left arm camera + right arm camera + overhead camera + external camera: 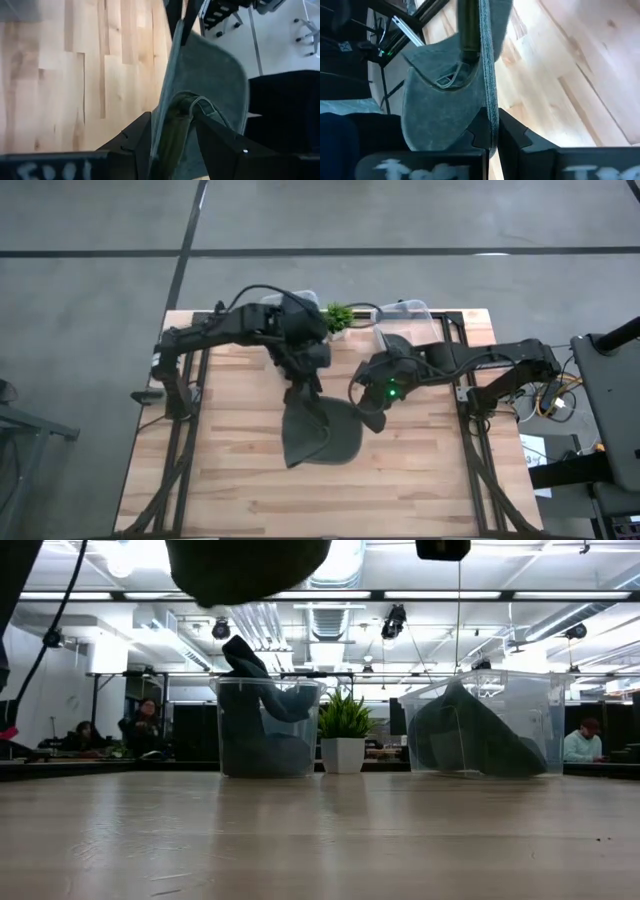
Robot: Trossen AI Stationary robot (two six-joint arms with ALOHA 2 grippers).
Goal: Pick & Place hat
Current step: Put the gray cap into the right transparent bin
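Hat [320, 430] first: a dark grey-green cap hangs over the middle of the wooden table [240, 480], lifted clear of the boards, and I hold it from two sides. My left gripper [303, 393] has it at about twelve o'clock of the cap, fingers partly open with the cap's gathered rim and inner band bunched between them; in my left wrist view the folded cloth [175, 125] sits in the gap between the two dark fingers [220, 145]. My right gripper [372, 417] has it at about three o'clock, and its jaws are pressed together on the thin edge of the cap, which my right wrist view shows as a narrow stitched strip [487, 80] running up from between the fingers [512, 137]. From table height only the cap's dark underside [250, 568] shows at the upper edge, well above the tabletop.

At the table's far edge, roughly twelve o'clock from the cap, stand two clear plastic bins with a small potted plant [343, 730] between them. The bin toward eleven o'clock [268, 730] holds dark cloth heaped up past its rim (more hats, possibly; I cannot tell). The bin toward one o'clock [490, 725] also holds something dark.

People sit at desks in the room beyond the table.
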